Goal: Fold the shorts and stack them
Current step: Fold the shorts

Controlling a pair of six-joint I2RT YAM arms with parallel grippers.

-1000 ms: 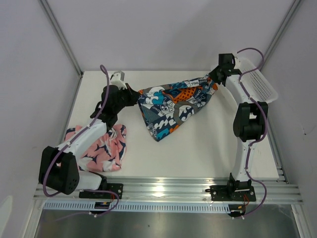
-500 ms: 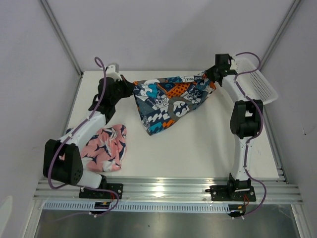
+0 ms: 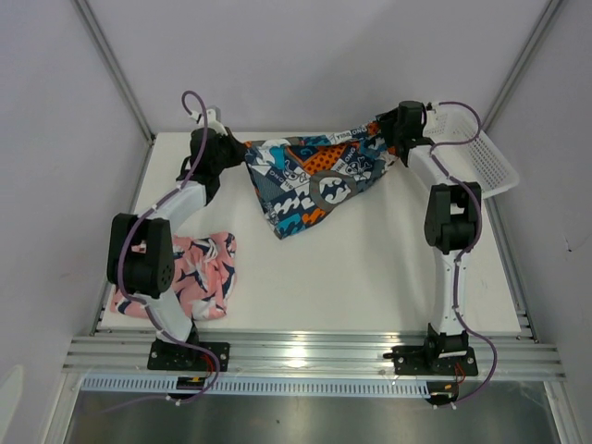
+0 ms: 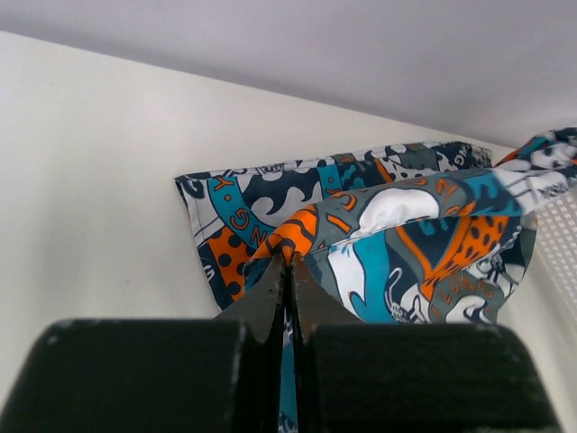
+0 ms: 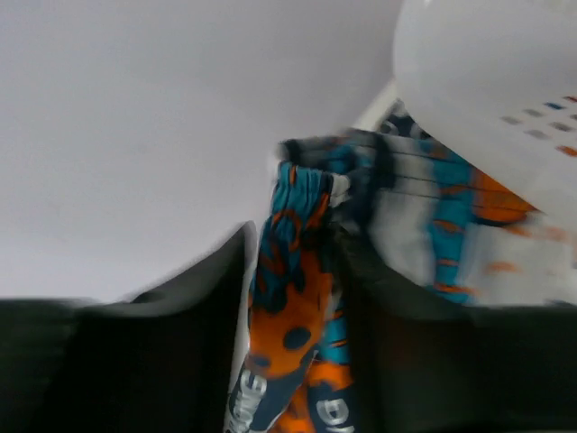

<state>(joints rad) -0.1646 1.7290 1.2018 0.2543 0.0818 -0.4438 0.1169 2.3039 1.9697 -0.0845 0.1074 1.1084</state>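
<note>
- Left gripper [image 3: 231, 153], at the far left corner of the table [image 3: 388, 268]: fingers pressed together on a pinch of the patterned shorts [image 3: 310, 180]. The left wrist view shows the cloth caught in the closed seam of that gripper [image 4: 290, 262].
- Right gripper [image 3: 388, 134], at the far edge towards the right corner: fingers stand apart. In the right wrist view the gathered waistband runs between them [image 5: 293, 230], with a sliver of light beside one finger.
- Patterned shorts (blue, teal, orange, white): spread along the far edge between the two grippers, upper edge drawn nearly straight, lower part narrowing to a point towards the table's middle. Whether that point touches the table cannot be told.
- Pink shorts [image 3: 199, 273]: bunched near the near left corner, partly under the left arm, well apart from the patterned pair.
- White mesh basket [image 3: 481, 157]: at the far right corner, just beside the right gripper.
</note>
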